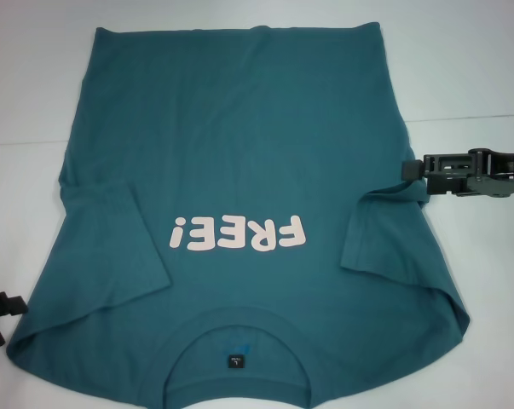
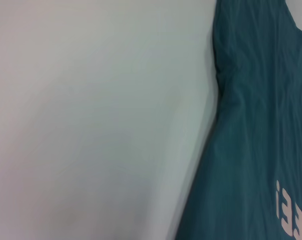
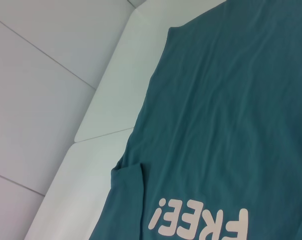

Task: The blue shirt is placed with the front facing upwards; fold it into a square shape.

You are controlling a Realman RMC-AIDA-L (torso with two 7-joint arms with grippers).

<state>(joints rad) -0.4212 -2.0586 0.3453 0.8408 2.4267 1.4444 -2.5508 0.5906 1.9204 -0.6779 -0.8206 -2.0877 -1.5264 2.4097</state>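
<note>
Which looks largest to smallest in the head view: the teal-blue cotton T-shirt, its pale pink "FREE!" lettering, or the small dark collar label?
1. Teal-blue cotton T-shirt
2. Pale pink "FREE!" lettering
3. Small dark collar label

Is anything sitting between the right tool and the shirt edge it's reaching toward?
Nothing visible. The right tool is at the right side edge of the large teal-blue cotton T-shirt, just above the folded-in sleeve, with only the shirt and bare white table around it. The left tool sits low beside the shirt's left shoulder.
</note>
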